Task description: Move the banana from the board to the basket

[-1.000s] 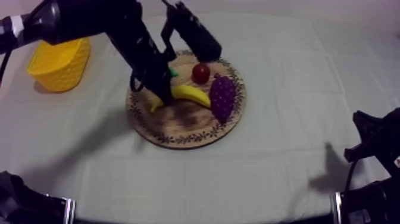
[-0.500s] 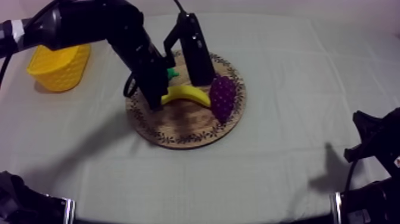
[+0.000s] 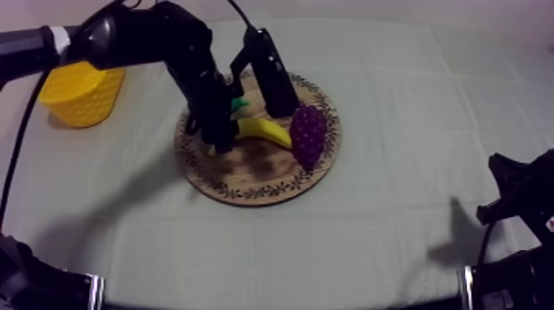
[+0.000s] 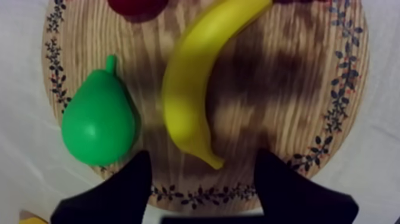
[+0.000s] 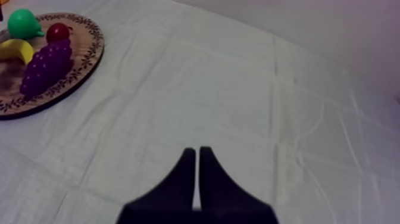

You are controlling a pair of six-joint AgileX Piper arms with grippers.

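The yellow banana lies on the round wooden board, curved, with a green pear beside it and a small red fruit beyond. My left gripper hovers open just above the board, its black fingers standing either side of the banana's near tip without touching it. From above, the left gripper sits at the left end of the banana, next to the green pear. The yellow basket stands at the far left. My right gripper is shut on nothing, above bare cloth.
The left arm reaches in from the upper left over the board and hides most of the pear. The right arm rests at the lower right edge. Bare cloth stretches between board and basket.
The left gripper's fingers have spread apart from shut to open at the banana's left end, and the wrist has turned a little. The right arm stayed still.
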